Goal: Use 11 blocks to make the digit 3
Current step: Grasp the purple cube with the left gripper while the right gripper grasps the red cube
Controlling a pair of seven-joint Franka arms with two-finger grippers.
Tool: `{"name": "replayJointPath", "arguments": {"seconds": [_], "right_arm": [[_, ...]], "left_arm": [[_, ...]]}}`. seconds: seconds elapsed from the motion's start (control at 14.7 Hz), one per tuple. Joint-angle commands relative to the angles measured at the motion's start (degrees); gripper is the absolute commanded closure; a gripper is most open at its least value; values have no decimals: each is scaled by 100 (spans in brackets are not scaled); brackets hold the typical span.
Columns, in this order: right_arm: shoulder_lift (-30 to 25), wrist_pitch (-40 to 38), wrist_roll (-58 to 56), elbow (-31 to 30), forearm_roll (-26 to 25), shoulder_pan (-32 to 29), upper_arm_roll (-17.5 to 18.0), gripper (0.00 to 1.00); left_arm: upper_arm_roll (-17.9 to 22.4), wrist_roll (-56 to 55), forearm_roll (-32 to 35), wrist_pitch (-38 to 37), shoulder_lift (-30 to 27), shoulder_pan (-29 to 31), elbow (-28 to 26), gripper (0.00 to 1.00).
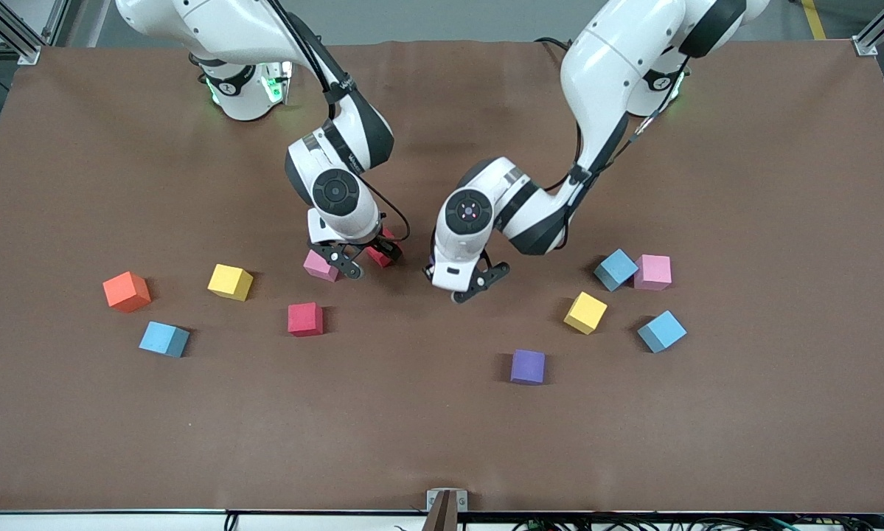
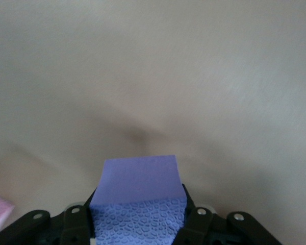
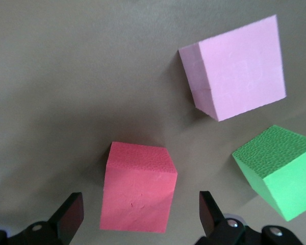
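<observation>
Surface: brown table (image 1: 442,442) with loose cubes strewn across its middle band; no digit shape started that I can see.
Left gripper: (image 1: 470,286) low over the bare middle of the table, fingers narrowed onto a purple block (image 2: 138,196); the front view hides that block under the hand.
Left arm pose: reaches from its base, elbow bent, wrist tipped steeply down.
Key relation: purple block sits squarely between the left fingers, so carrying it to its place is likely the next move.
Right gripper: (image 1: 357,258) hovering with fingers spread wide around a red block (image 3: 137,186), one finger to each side, not pinching.
Right arm pose: folded down close to its partner, wrist near vertical.
Beside the right hand: a pink block (image 3: 234,66) and a green block (image 3: 280,171), both just beside the red one, apart from it.
Farther out: second red block (image 1: 305,318), second purple block (image 1: 528,366), yellow blocks (image 1: 230,282), light blue blocks (image 1: 661,331), and an orange cube (image 1: 126,291) toward the right arm's end.
</observation>
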Motion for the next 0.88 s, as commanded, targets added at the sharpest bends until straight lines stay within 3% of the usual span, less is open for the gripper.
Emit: {"name": "replayJointPath", "arguments": {"seconds": [0.0,0.2,0.54,0.68,0.82], "right_arm": [[149,93,101,7,151,99,-54,0],[229,136,101,7,177,99,-54,0],[352,216,171,7,300,108,-54,5],[378,207,171,7,309,108,-45,16],[387,207,380,-2,387,143,-45,36]], "left_arm": [[-230,580,33,526,-967,44,-1529,77],[-398,1203,59,1310,-1259,44,-2340,77],[-521,2521,165,1373,-1101,-44,-2359,77],[-530,2603,165,1477,-1040,-62,-2359,77],[-556,2673,165,1583,-934,-79,-2350,77]]}}
